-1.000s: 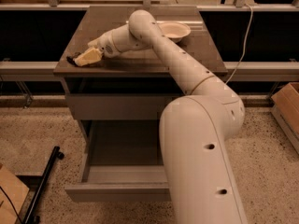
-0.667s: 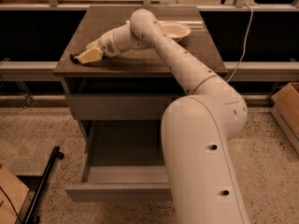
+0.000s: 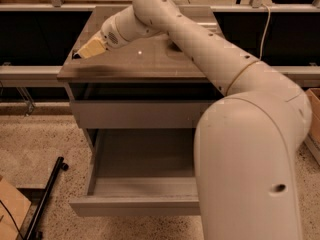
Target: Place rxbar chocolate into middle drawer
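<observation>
Grey middle drawer: pulled out beneath bench. Gripper: low at bench's left edge, against rxbar chocolate, a dark sliver there. Jaws: grip cannot be told.

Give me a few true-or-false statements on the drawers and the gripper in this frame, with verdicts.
1. The middle drawer stands open. True.
2. The gripper hangs over the open drawer. False: it is up at the front left corner of the countertop, low over its surface.
3. The drawer front above it is shut. True.
4. A snack bar lies in the middle drawer. False: the part of the drawer in view holds nothing; the arm hides its right side.
</observation>
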Robot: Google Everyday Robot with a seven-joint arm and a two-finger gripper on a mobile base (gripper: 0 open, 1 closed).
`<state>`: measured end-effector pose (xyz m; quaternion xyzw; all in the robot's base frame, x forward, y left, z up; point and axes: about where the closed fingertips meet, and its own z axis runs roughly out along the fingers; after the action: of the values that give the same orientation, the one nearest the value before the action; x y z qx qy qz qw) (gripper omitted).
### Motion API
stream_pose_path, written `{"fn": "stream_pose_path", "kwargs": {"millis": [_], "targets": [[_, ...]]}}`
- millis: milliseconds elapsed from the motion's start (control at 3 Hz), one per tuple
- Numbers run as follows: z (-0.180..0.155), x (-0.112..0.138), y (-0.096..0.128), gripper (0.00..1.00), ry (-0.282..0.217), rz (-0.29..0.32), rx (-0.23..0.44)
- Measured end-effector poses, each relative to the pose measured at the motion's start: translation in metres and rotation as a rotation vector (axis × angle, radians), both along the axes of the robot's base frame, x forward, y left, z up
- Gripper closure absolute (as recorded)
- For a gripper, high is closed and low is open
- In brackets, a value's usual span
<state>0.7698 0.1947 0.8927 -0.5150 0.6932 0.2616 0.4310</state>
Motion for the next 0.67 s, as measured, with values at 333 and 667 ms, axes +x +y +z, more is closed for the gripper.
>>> {"fn": "stream_pose_path", "kwargs": {"millis": [333,667], "targets": [[0.034,-0.033,-0.008,1.0,-0.009,-0.052,-0.047],[0.037,-0.075,-0.022,1.0,0.066,-0.06,-0.096]]}}
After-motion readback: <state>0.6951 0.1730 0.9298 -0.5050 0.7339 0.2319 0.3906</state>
